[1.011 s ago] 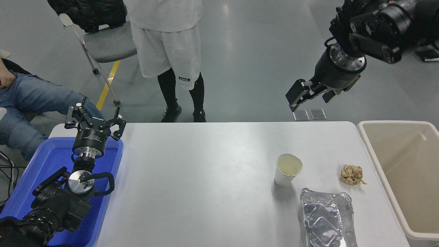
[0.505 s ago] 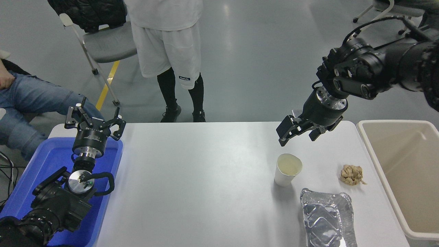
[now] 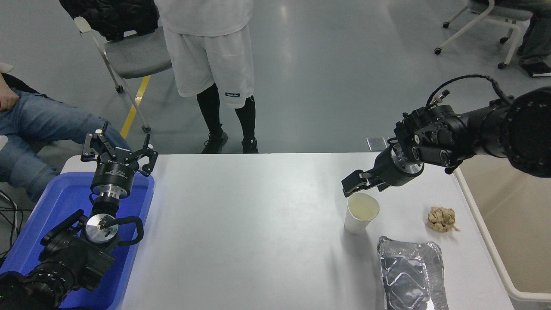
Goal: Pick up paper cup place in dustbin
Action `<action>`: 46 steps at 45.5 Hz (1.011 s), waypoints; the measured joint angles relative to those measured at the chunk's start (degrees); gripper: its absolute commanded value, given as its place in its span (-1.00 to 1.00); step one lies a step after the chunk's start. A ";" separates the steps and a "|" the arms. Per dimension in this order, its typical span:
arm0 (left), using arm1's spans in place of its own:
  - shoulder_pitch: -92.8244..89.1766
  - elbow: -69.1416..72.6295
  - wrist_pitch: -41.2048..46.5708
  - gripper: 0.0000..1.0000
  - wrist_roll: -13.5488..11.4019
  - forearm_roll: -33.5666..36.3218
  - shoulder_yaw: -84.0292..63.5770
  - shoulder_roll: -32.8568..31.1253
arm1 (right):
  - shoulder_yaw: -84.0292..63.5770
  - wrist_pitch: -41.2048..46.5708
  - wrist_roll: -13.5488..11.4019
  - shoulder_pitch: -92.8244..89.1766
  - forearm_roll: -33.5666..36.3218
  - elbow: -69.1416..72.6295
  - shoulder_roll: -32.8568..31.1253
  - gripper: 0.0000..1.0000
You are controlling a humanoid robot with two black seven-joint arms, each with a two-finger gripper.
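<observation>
One paper cup (image 3: 360, 214) stands upright on the white table (image 3: 258, 224), mouth up, long axis vertical.
Smooth, white and tapered with a cream inside, it sits just under the right gripper (image 3: 359, 184), whose fingers are apart; crinkled foil tray (image 3: 411, 275) nearby, beige dustbin (image 3: 508, 241) at right, left gripper (image 3: 118, 153) spread open.

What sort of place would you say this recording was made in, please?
Probably a robotics lab or test space: a plain white table on a glossy grey floor, a grey wheeled chair, and people waiting beside it while the black right gripper nears a white paper cup.
</observation>
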 measured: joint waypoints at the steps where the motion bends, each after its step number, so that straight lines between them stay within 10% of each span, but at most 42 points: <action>1: 0.00 0.00 0.00 0.98 0.00 0.00 0.00 0.00 | 0.01 -0.31 -0.15 -0.32 0.16 -0.07 -0.17 0.98; 46: 0.00 0.00 -0.09 0.98 0.00 0.00 0.00 0.00 | 1.32 -4.74 -2.25 -10.96 0.15 -5.45 -1.67 0.98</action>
